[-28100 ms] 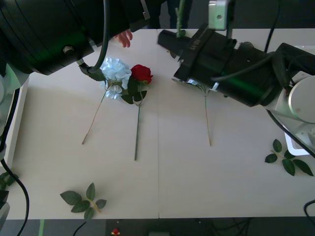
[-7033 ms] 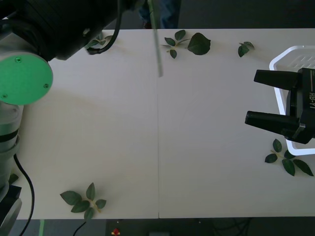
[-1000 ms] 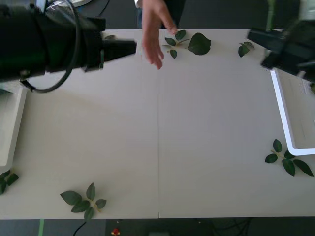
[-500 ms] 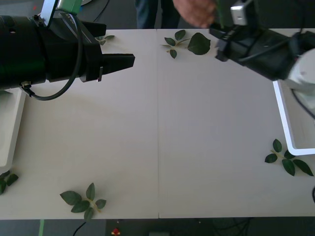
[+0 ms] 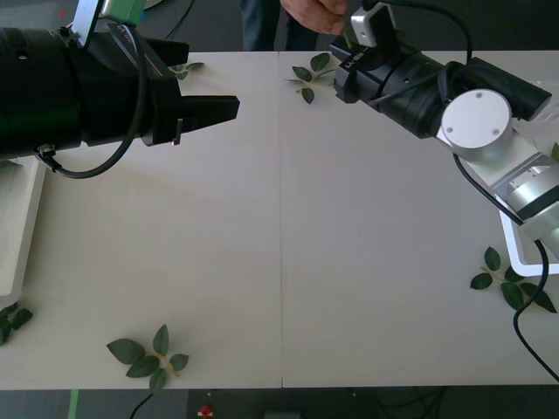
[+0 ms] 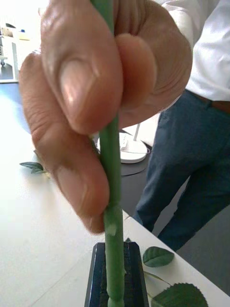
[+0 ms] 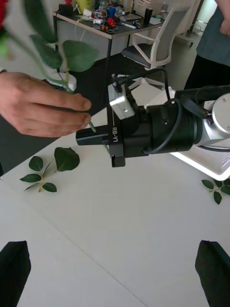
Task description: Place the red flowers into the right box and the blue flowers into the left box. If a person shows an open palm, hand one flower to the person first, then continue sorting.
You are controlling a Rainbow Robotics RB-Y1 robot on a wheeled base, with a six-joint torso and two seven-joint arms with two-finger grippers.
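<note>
The right arm's black two-finger gripper sits at the table's far edge, fingers pinched around the thin green stem of a rose — a person's bare hand grips that stem just above the fingers. Loose green leaf sprigs lie beside the fingers. The left arm's black two-finger gripper, fingers spread, hangs over the table well apart, facing them.

Red flower's green stem upright at the far edge, pinched by the person's hand above and the right end effector below; white right box at far right.
</note>
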